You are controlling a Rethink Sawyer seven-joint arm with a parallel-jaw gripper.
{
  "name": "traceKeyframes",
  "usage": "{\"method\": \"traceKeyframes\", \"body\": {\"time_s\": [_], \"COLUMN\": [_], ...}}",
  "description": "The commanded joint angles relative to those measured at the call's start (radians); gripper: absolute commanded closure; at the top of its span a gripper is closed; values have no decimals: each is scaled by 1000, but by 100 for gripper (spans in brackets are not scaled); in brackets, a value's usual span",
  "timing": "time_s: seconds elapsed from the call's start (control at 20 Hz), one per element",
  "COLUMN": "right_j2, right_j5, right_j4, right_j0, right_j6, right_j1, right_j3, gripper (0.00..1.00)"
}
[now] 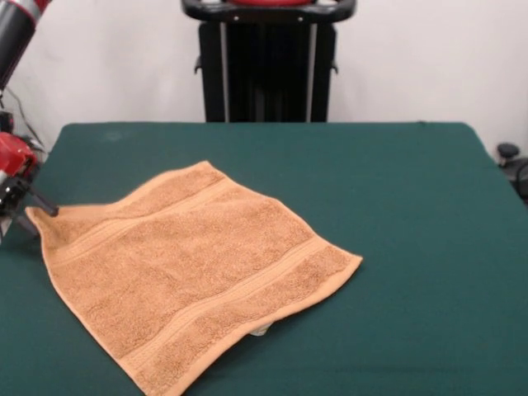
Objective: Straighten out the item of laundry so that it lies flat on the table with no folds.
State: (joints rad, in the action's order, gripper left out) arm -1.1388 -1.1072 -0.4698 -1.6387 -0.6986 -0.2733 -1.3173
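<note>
Green felt table point(412, 206) before you carries the towel point(190, 272) spread nearly flat, one corner touching your gripper point(33, 205), whose grip you cannot tell.

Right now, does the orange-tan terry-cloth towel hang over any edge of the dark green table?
No, the orange-tan terry-cloth towel lies wholly on the dark green table, with green surface visible around all its edges in the front view.

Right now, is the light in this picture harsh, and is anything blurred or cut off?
Front view: soft, even light, no glare on the table; the towel casts only a thin shadow along its near edge; the gripper at the left edge is partly cropped.
</note>
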Motion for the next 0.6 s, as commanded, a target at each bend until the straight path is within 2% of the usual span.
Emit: {"method": "traceKeyframes", "body": {"time_s": [0.05,0.6], "right_j2": [44,42], "right_j5": [-76,-102], "right_j4": [28,23], "right_j0": [41,54], "right_j6": [294,330], "right_j1": [-18,-2], "right_j3": [109,136], "gripper": [0,0]}}
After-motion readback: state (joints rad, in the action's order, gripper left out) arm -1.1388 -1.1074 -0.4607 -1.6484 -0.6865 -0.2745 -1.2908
